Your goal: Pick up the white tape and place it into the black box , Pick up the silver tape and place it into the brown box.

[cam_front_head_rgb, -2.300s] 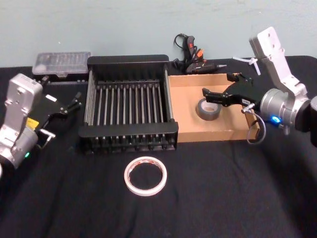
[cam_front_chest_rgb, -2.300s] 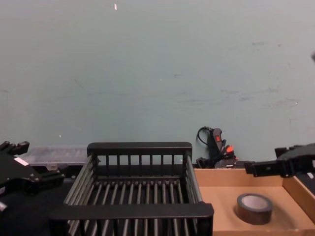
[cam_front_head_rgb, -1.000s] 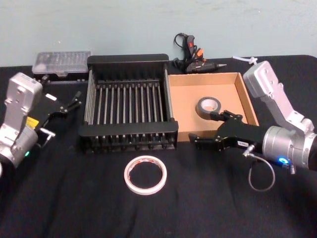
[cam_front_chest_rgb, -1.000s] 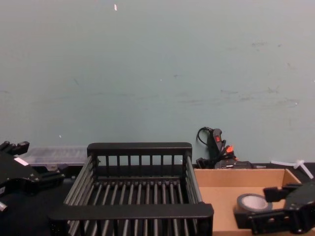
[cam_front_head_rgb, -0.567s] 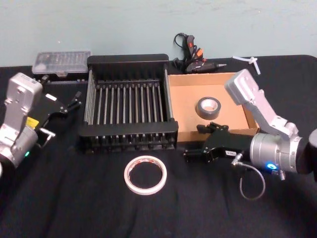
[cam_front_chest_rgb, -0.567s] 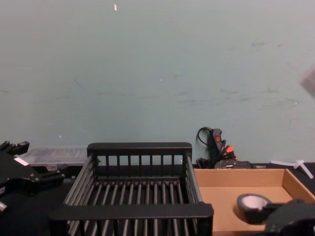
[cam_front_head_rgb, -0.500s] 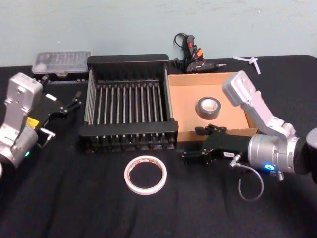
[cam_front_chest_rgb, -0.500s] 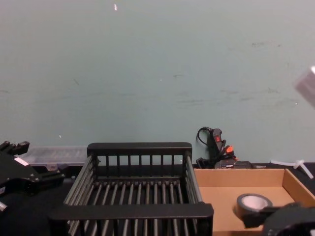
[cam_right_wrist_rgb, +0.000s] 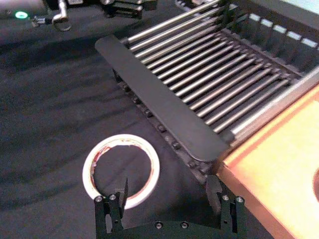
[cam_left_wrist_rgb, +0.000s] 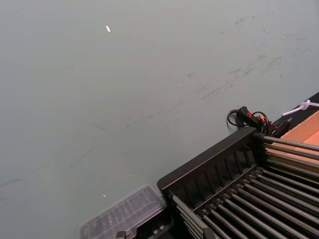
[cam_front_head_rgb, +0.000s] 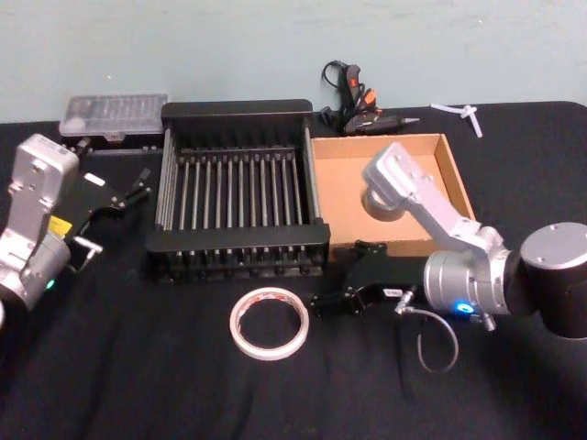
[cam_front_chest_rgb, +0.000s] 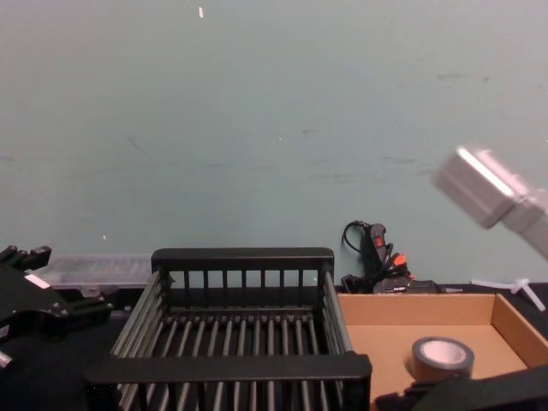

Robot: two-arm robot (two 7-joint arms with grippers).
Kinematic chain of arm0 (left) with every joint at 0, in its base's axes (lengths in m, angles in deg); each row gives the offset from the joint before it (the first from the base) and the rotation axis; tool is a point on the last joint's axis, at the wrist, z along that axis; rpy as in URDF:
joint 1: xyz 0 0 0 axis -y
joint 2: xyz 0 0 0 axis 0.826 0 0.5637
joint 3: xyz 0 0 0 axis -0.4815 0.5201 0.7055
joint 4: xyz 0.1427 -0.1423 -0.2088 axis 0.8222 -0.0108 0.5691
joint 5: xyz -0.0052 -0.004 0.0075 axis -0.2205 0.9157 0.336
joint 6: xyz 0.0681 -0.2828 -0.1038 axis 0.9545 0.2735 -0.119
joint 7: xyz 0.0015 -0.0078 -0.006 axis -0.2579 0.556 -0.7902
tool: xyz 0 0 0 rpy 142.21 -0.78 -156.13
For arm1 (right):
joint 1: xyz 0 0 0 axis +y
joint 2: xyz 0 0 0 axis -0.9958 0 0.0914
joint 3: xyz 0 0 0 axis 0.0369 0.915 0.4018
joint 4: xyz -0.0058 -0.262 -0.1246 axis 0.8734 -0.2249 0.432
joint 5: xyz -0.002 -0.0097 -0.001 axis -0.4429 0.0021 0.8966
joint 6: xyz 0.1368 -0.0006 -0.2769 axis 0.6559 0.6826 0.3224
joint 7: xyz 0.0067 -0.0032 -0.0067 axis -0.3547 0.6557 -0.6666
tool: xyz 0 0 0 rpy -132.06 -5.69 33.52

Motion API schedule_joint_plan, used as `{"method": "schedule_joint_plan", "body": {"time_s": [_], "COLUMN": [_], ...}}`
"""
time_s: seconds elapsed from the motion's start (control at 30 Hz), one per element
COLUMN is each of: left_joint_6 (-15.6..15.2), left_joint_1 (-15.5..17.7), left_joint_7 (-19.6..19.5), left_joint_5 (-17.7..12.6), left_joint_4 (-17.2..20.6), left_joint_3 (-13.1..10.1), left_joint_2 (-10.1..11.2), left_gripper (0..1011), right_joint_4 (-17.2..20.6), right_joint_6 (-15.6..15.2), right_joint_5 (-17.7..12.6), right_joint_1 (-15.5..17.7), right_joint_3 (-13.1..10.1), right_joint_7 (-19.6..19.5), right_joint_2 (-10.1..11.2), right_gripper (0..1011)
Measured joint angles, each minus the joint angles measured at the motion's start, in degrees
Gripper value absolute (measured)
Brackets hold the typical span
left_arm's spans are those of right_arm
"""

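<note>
The white tape (cam_front_head_rgb: 270, 323) lies flat on the black cloth in front of the black box (cam_front_head_rgb: 237, 241). My right gripper (cam_front_head_rgb: 341, 275) hangs open just right of it, near the front corner of the brown box (cam_front_head_rgb: 337, 197). In the right wrist view the open fingers (cam_right_wrist_rgb: 119, 194) stand beside the white tape (cam_right_wrist_rgb: 121, 171), with nothing between them. The silver tape (cam_front_chest_rgb: 440, 360) lies inside the brown box (cam_front_chest_rgb: 385, 310), partly hidden behind my right arm in the head view. My left gripper (cam_front_head_rgb: 138, 186) is parked left of the black box.
By the back left corner of the black box sits a clear plastic parts case (cam_front_head_rgb: 114, 115). A glue gun with cable (cam_front_head_rgb: 353, 96) and a white plastic piece (cam_front_head_rgb: 460, 114) lie behind the brown box. Black cloth covers the table, and a pale green wall stands at the back.
My right gripper has left the brown box, with the silver tape staying inside, and has moved forward and left to the white tape. The left arm has not moved.
</note>
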State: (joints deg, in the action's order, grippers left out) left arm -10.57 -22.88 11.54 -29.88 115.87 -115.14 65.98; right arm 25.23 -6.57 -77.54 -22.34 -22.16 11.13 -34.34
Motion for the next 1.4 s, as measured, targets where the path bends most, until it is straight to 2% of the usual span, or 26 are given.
{"method": "schedule_joint_plan", "body": {"time_s": [0.1,0.4,0.77,1.4], "left_joint_6": [0.0,0.0,0.0,0.0], "left_joint_1": [0.0,0.0,0.0,0.0], "left_joint_7": [0.0,0.0,0.0,0.0], "left_joint_5": [0.0,0.0,0.0,0.0], "left_joint_4": [0.0,0.0,0.0,0.0], "left_joint_3": [0.0,0.0,0.0,0.0], "left_joint_2": [0.0,0.0,0.0,0.0], "left_gripper": [1002,1001,1002,1001], "right_joint_4": [-0.7,-2.7,-4.7,-6.2], "right_joint_6": [-0.6,-1.8,-1.5,-1.2], "right_joint_5": [0.9,3.1,7.2,10.5], "right_joint_1": [-1.0,-2.7,-4.3,-4.6], "right_joint_3": [1.4,3.5,5.6,6.0], "right_joint_7": [0.0,-0.6,-0.5,1.4], "right_joint_2": [-0.6,-2.4,-4.5,-6.6], "right_gripper": [1002,1002,1002,1002]}}
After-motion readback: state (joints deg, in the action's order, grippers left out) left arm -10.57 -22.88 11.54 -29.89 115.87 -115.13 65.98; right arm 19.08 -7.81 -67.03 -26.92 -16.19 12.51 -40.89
